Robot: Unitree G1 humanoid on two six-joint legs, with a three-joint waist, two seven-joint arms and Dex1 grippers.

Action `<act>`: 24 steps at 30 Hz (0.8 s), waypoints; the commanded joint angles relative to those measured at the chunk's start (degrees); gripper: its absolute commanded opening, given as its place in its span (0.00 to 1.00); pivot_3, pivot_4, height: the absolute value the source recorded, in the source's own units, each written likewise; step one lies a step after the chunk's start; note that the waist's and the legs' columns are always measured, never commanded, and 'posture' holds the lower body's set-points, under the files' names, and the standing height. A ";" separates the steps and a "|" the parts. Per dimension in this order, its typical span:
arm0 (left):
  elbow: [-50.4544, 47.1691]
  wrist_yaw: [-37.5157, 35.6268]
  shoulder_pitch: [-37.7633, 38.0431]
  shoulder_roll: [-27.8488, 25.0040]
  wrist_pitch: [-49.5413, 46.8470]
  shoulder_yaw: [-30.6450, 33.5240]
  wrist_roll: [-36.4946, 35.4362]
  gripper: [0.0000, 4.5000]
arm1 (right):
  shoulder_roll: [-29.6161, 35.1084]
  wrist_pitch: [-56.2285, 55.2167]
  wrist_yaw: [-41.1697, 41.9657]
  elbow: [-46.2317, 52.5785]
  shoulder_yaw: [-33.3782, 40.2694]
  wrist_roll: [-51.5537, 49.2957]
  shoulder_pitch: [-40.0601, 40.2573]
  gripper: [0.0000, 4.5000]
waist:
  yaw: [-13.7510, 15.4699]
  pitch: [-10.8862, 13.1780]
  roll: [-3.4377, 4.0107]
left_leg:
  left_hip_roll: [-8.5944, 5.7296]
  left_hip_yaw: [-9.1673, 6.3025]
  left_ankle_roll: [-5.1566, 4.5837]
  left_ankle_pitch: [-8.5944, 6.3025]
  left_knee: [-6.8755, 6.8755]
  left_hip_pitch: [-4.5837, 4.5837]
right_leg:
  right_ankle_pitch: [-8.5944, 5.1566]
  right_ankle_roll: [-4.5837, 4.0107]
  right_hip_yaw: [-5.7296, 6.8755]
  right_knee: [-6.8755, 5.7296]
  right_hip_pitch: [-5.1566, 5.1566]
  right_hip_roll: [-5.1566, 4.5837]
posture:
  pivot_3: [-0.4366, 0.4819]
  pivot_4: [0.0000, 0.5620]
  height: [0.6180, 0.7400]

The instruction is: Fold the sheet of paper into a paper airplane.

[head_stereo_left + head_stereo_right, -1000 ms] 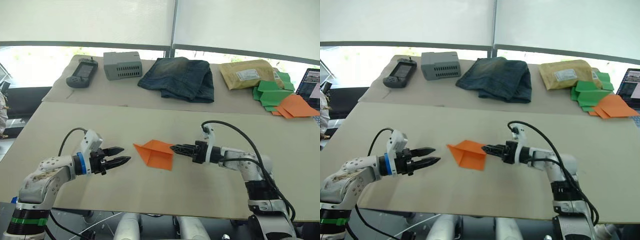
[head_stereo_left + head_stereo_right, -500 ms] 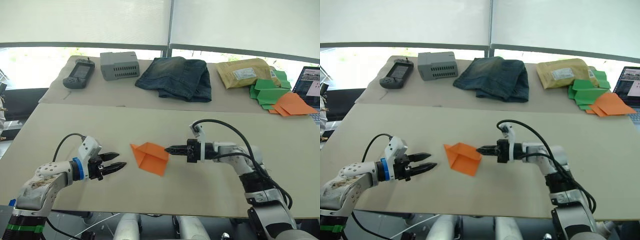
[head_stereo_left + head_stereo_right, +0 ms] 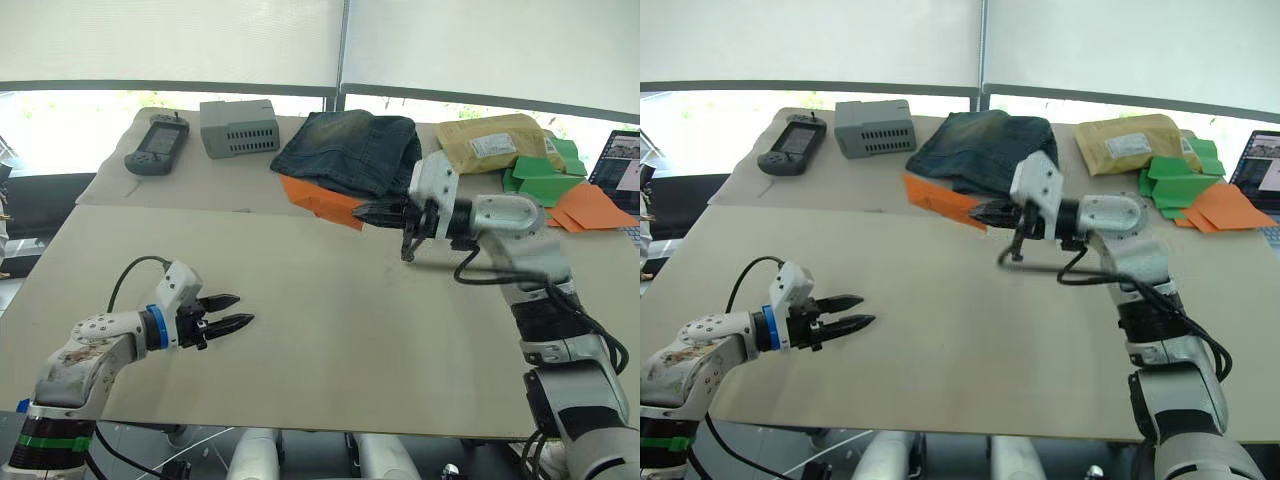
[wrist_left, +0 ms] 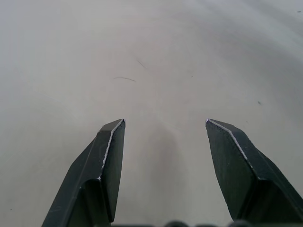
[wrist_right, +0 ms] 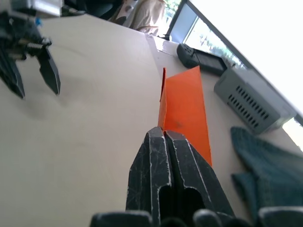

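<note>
Now our right gripper clamps thin bright orange folded paper wedge, lifted beside dark denim jeans, far side. Left gripper gapes empty, near left. Paper light, floppy, creases easily; we judge folded edge best grip.

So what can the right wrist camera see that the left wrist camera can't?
The right wrist view shows the right gripper shut on the orange paper airplane, plus the grey box, the black handheld device and the jeans. The left wrist view shows the left gripper from close up, its fingers apart with nothing between them. Both show the beige table and the left gripper.
</note>
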State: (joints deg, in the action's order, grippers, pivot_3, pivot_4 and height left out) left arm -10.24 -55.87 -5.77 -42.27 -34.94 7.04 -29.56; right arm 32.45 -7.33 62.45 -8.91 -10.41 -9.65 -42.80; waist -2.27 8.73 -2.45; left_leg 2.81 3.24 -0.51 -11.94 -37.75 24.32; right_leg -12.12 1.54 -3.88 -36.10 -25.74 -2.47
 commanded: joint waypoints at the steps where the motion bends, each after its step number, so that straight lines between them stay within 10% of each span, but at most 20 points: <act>1: -0.12 -0.66 -1.28 0.35 1.21 -0.45 -0.23 0.64 | -0.56 -26.31 -3.14 -3.85 -1.91 8.93 2.89 0.01 | -0.01 0.00 0.00 | -0.01 0.01 0.00 0.00 0.00 -0.01 | 0.01 0.00 -0.01 0.00 0.02 -0.01 | 0.48 0.27 0.82; 8: -0.30 -0.61 -2.07 0.70 1.02 -1.68 -0.09 0.64 | 0.36 -55.61 -20.95 -9.43 -3.68 35.00 10.97 0.01 | 0.16 0.00 -0.02 | -0.02 0.05 0.01 0.01 -0.05 -0.05 | 0.05 -0.04 -0.05 -0.09 0.01 -0.04 | 0.48 0.27 0.82; 20: -0.03 -0.93 -3.31 1.42 1.00 -2.97 -0.09 0.64 | 3.20 -56.37 -41.24 -12.77 -5.56 52.47 16.59 0.01 | -0.32 0.00 -0.07 | -0.03 0.10 0.23 0.19 -0.10 -0.22 | 0.00 -0.30 -0.17 -0.35 0.05 -0.01 | 0.48 0.27 0.82; 24: 0.10 -1.18 -2.97 1.45 1.32 -3.12 -0.03 0.64 | 5.10 -56.21 -41.60 -11.99 -6.32 50.28 17.31 0.28 | -0.25 0.00 -0.09 | -0.07 0.08 0.23 0.19 -0.10 -0.27 | -0.01 -0.13 -0.18 -0.54 0.06 -0.02 | 0.48 0.27 0.82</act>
State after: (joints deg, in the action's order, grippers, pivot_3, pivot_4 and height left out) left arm -9.50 -56.60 -8.42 -40.74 -34.92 3.51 -29.43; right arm 36.57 -63.79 21.91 -22.08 -17.20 42.43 -25.60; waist -2.53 8.74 -2.54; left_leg 2.73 3.31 -0.28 -11.75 -37.85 24.05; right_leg -12.15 1.41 -4.07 -36.67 -25.68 -2.49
